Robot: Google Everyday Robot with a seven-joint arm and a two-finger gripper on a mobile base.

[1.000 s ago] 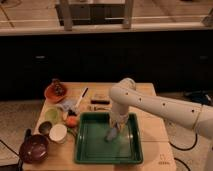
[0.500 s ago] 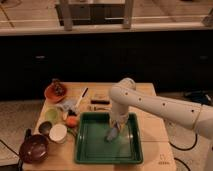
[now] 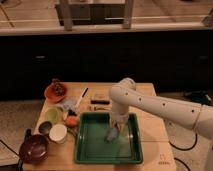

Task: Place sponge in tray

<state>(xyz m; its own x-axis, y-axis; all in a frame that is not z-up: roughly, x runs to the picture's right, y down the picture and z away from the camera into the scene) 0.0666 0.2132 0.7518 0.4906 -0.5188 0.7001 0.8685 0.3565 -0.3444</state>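
A green tray (image 3: 90,150) lies on the front of a small wooden table. My white arm comes in from the right and bends down into the tray. My gripper (image 3: 113,133) hangs low over the tray's middle, pointing down. A pale bluish thing at the gripper's tip, just above the tray floor, looks like the sponge (image 3: 111,136). I cannot tell if it rests on the floor of the tray.
Left of the tray stand a dark red bowl (image 3: 33,148), a white cup (image 3: 58,133), a green cup (image 3: 52,115), an orange item (image 3: 72,121) and an orange plate (image 3: 55,92). Dark utensils (image 3: 99,102) lie behind the tray. The table edge is close at front.
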